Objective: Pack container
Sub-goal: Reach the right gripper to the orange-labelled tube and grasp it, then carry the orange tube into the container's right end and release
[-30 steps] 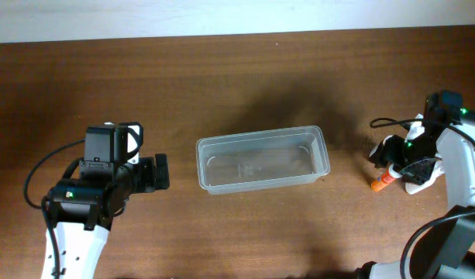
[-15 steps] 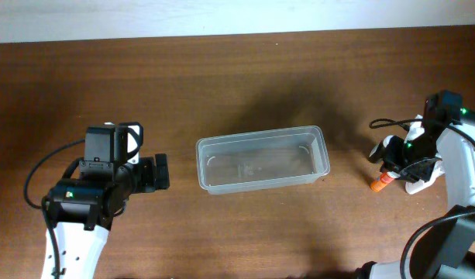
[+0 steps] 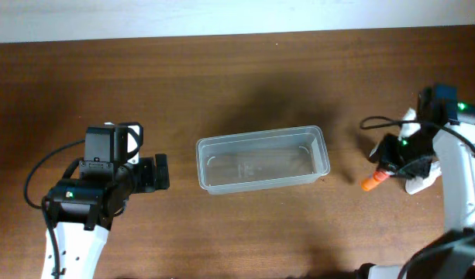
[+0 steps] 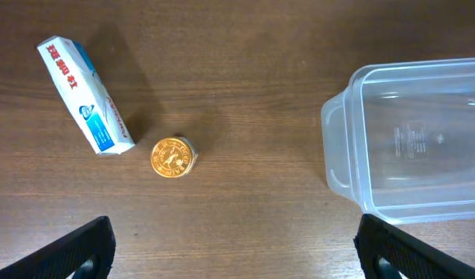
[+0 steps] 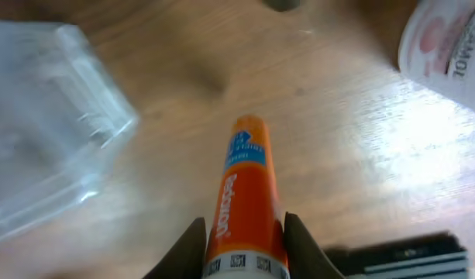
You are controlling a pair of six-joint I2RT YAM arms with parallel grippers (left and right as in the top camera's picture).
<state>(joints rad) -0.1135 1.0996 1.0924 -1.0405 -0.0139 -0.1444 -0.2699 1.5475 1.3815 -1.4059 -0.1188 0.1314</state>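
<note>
The clear plastic container (image 3: 262, 159) sits empty at the table's middle; it also shows in the left wrist view (image 4: 411, 139) and the right wrist view (image 5: 43, 124). My right gripper (image 3: 386, 172) is shut on an orange tube (image 5: 242, 198), held above the table to the container's right; the tube's tip (image 3: 370, 183) points toward the container. My left gripper (image 3: 161, 172) is open and empty, left of the container, its fingertips at the frame's lower corners (image 4: 235, 248).
A white and blue box (image 4: 84, 95) and a small gold-lidded jar (image 4: 173, 156) lie on the table under my left arm. A white round tub (image 5: 450, 46) and a dark flat packet (image 5: 400, 252) lie near my right gripper.
My right gripper has lifted the orange tube off the table and shifted it slightly left toward the container. The left arm has not moved.
</note>
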